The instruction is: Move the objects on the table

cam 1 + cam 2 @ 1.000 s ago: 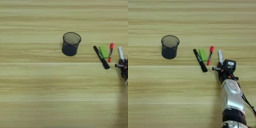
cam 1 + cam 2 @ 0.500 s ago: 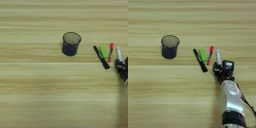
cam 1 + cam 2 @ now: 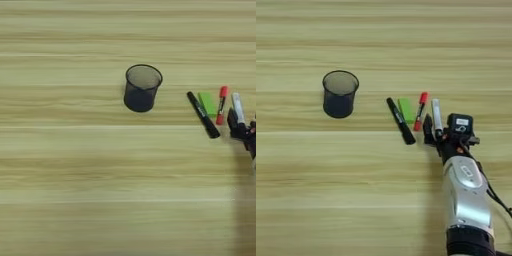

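On the light wood-grain table [image 3: 316, 190] the black wire-mesh pen cup [image 3: 340, 94] stands upright to the left of centre, its open mouth up, well apart from everything else. To its right lies a small row of things. First comes the black marker [image 3: 400, 121], lying slanted with its far end toward the left and its near end toward the right. Just beside it on the right is the small green block [image 3: 406, 110], flat on the wood and close against the marker's far half. Next is the red-capped pen [image 3: 420, 111], its red cap at the far end and its body running nearer and slightly left. Right of that lies the silver-grey marker [image 3: 436, 116], pointing almost straight away from the robot. The right gripper [image 3: 437, 135] sits at the near end of this marker, with one black finger [image 3: 428, 129] on the marker's left side; the fingers are open and do not clamp the marker. The silver forearm [image 3: 468, 197] reaches in from the near right edge.
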`<act>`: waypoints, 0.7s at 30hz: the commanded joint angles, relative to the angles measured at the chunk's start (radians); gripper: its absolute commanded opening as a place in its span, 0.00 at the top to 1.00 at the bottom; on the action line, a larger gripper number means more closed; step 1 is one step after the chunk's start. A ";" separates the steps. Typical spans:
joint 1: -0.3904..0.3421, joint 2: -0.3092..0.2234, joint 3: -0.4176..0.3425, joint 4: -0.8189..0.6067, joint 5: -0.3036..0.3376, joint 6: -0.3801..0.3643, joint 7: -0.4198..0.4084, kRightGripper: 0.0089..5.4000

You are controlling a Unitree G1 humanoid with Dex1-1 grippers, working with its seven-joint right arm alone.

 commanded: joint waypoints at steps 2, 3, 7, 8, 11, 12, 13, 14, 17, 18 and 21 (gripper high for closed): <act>-0.014 0.005 0.030 -0.093 0.002 -0.015 0.010 0.12; -0.011 0.008 0.036 -0.093 0.001 -0.014 0.012 0.10; 0.015 0.020 0.061 -0.131 -0.006 -0.008 0.020 0.01; 0.025 0.024 0.068 -0.146 -0.008 -0.005 0.022 0.01; 0.045 0.029 0.084 -0.175 -0.010 0.002 0.031 0.01; 0.047 0.029 0.085 -0.177 -0.010 0.004 0.032 0.01; 0.048 0.028 0.087 -0.179 -0.010 0.007 0.032 0.01; 0.051 0.028 0.091 -0.183 -0.010 0.010 0.034 0.01; 0.068 0.037 0.112 -0.200 -0.016 0.017 0.043 0.01; 0.072 0.038 0.118 -0.204 -0.016 0.019 0.047 0.01; 0.080 0.040 0.132 -0.218 -0.018 0.024 0.052 0.01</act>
